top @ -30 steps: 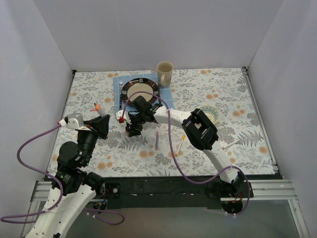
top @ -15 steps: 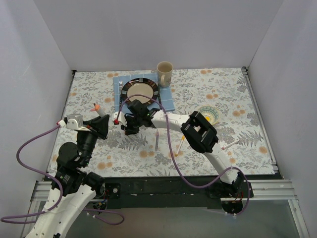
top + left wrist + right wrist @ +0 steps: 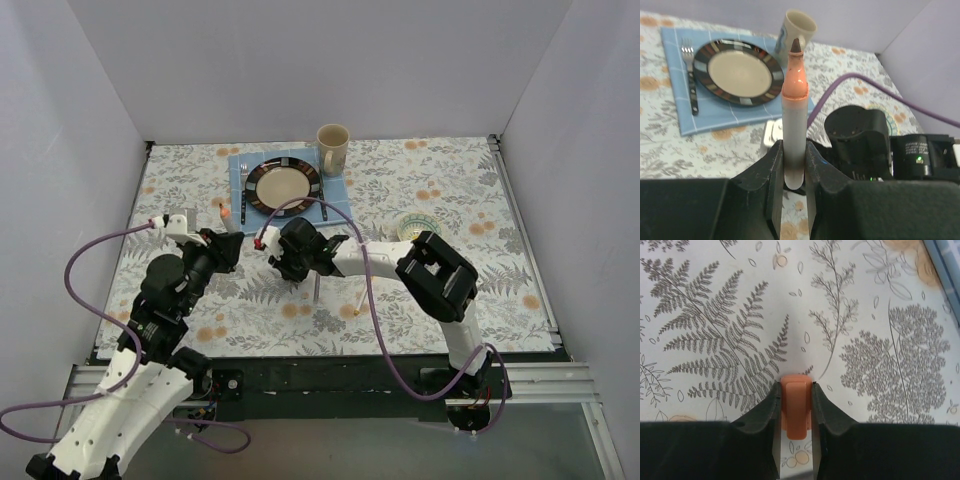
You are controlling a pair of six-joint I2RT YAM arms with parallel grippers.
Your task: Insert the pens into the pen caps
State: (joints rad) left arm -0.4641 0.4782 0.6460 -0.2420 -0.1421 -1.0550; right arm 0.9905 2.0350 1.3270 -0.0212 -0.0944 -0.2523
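Only the left wrist view shows the orange pen (image 3: 793,100) plainly. It stands upright at frame centre, its grey barrel pinched by the left gripper (image 3: 792,150), whose jaws are narrowed to the barrel's width. The orange cap (image 3: 794,410) appears only in the right wrist view (bottom centre), squeezed tight by the right gripper (image 3: 794,390) over the table (image 3: 865,340). From above, 1 purple pen (image 3: 317,285) lies at centre.

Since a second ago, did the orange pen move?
Yes. The orange pen, held in the left gripper, moved to the right, closer to the left edge of the blue placemat.
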